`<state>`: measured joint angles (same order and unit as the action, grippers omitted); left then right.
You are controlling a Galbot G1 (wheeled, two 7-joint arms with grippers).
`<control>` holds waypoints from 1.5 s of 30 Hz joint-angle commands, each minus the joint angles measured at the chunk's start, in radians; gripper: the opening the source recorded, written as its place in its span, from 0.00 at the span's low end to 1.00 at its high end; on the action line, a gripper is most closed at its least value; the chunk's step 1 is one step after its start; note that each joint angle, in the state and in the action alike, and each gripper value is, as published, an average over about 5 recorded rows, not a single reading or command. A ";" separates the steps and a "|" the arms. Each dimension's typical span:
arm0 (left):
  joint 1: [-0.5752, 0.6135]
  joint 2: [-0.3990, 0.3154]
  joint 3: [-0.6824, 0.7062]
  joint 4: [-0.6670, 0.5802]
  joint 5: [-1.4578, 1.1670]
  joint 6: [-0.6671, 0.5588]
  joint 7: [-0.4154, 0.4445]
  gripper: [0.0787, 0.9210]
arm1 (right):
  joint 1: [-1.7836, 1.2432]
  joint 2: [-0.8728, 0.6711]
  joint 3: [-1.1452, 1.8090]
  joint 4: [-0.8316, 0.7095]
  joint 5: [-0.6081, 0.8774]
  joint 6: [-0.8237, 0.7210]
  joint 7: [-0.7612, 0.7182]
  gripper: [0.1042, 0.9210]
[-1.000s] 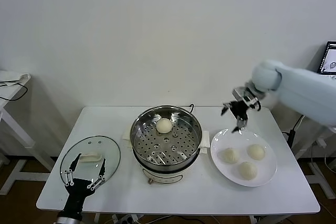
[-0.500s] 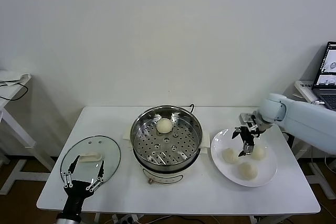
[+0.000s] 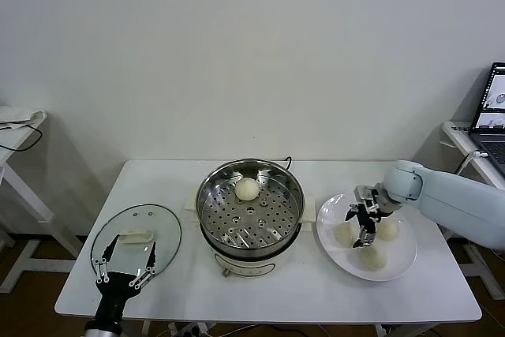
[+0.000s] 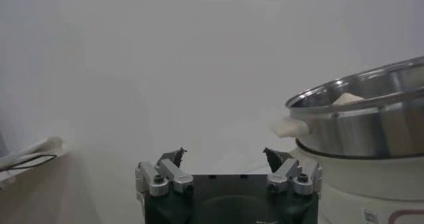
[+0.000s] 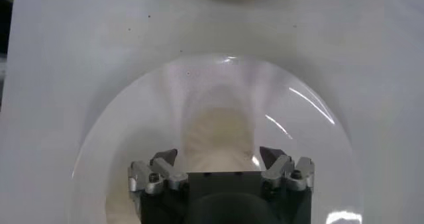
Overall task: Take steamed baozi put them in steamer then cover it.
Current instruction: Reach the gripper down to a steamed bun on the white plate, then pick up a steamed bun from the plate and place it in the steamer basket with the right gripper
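Baozi [image 3: 344,234] on the plate [image 3: 402,262] sit just below the right gripper [image 3: 364,224], whose jaws are spread (left gripper [image 3: 126,271] idles open by the cover [image 3: 162,229]): centre over one, close gently, then carry to the steamer [image 3: 249,209].

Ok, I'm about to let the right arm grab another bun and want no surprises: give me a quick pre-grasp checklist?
1. Right gripper open: ok.
2. It sits over the plate, among the three buns: ok.
3. Centred on one bun: cannot tell.
4. Steamer uncovered, room on the tray beside the one bun inside: ok.
5. Cover lies on the table, out of the path: ok.
6. Left gripper open, parked by the cover: ok.
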<state>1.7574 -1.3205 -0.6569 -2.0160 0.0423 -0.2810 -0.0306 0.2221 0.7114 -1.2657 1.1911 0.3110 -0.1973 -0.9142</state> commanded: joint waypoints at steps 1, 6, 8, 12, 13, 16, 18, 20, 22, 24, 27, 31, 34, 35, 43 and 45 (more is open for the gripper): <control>0.000 0.000 -0.001 -0.001 -0.001 0.001 -0.001 0.88 | -0.026 0.005 0.011 -0.004 -0.005 -0.009 0.027 0.81; 0.001 0.000 -0.002 0.001 -0.001 0.000 -0.001 0.88 | -0.019 0.006 0.006 0.006 -0.005 -0.009 0.030 0.75; 0.000 0.001 -0.003 0.001 -0.001 0.000 -0.002 0.88 | -0.015 0.004 0.005 0.012 -0.004 -0.009 0.031 0.73; -0.001 0.002 -0.005 -0.003 -0.002 0.000 -0.002 0.88 | 0.032 -0.010 -0.006 0.048 0.005 -0.009 0.012 0.70; -0.001 0.003 -0.006 -0.004 -0.003 0.001 -0.003 0.88 | 0.051 -0.016 -0.011 0.060 0.007 -0.008 0.000 0.70; -0.003 0.006 -0.009 -0.009 -0.004 0.002 -0.003 0.88 | 0.150 -0.028 -0.036 0.101 0.019 -0.002 -0.069 0.68; -0.005 0.009 -0.011 -0.012 -0.005 0.003 -0.003 0.88 | 0.250 -0.025 -0.066 0.122 0.025 0.010 -0.137 0.67; -0.007 0.012 -0.011 -0.014 -0.006 0.004 -0.004 0.88 | 0.356 -0.010 -0.099 0.132 0.037 0.020 -0.196 0.66; -0.010 0.014 -0.011 -0.016 -0.007 0.004 -0.004 0.88 | 0.470 0.022 -0.139 0.137 0.071 0.026 -0.255 0.66; -0.013 0.016 -0.009 -0.018 -0.007 0.004 -0.004 0.88 | 0.575 0.068 -0.176 0.144 0.115 0.025 -0.307 0.65; -0.016 0.017 -0.004 -0.021 -0.007 0.004 -0.005 0.88 | 0.682 0.139 -0.202 0.170 0.169 0.016 -0.350 0.65; -0.018 0.020 0.001 -0.025 -0.007 0.004 -0.005 0.88 | 0.756 0.227 -0.216 0.228 0.255 -0.023 -0.353 0.65; -0.020 0.022 0.003 -0.028 -0.006 0.003 -0.006 0.88 | 0.777 0.297 -0.225 0.262 0.311 -0.062 -0.340 0.65; -0.020 0.022 0.004 -0.028 -0.006 0.003 -0.006 0.88 | 0.775 0.323 -0.229 0.264 0.328 -0.074 -0.332 0.65; -0.026 0.021 0.017 -0.031 -0.004 0.005 -0.007 0.88 | 0.688 0.549 -0.280 0.189 0.423 -0.139 -0.233 0.65; -0.029 0.022 0.017 -0.031 -0.005 0.005 -0.007 0.88 | 0.647 0.599 -0.289 0.153 0.449 -0.152 -0.196 0.65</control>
<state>1.7301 -1.2994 -0.6425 -2.0460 0.0375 -0.2766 -0.0375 0.8645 1.0633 -1.5001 1.3877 0.6273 -0.2850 -1.1711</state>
